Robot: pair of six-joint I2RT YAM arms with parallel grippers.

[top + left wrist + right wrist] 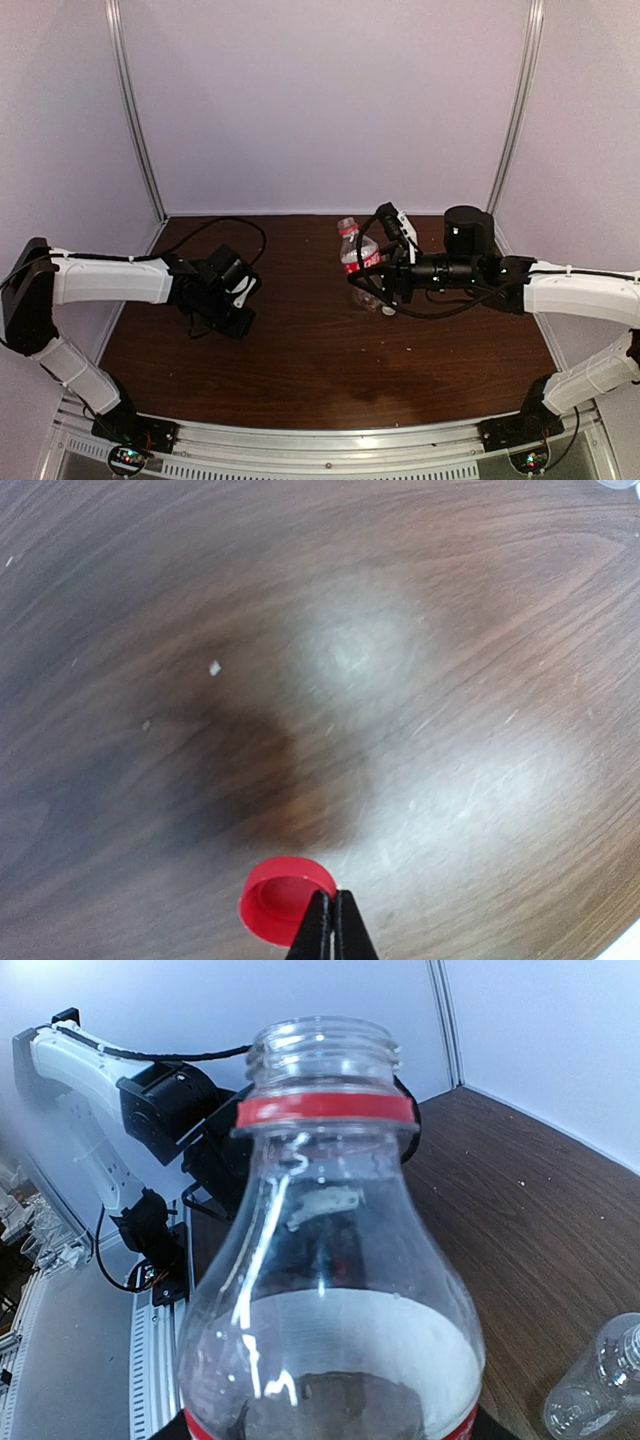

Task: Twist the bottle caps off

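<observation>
**Red cap off, labelled bottle in the right gripper**

The red cap [272, 902] is hanging open side up above the table [300, 350], at the bottom centre of the left wrist view. The left gripper [332, 925] is holding it by its rim. Its jaws are pressing together with only a thin slit between them, and their tips are overlapping the cap's right rim.

In the overhead view the right gripper [378, 268] is reaching in from the right, just right of frame centre. Its jaws are clamping the red-labelled bottle [352, 250] around the body. The bottle is standing nearly upright, with its neck pointing toward the top of the frame. The right wrist view is showing its threaded mouth open and a red ring sitting below the threads.

The unlabelled bottle [600, 1385] is showing in the lower right corner of the right wrist view, near the held one. The left arm [95, 1070] is stretching across that view's upper left.
</observation>
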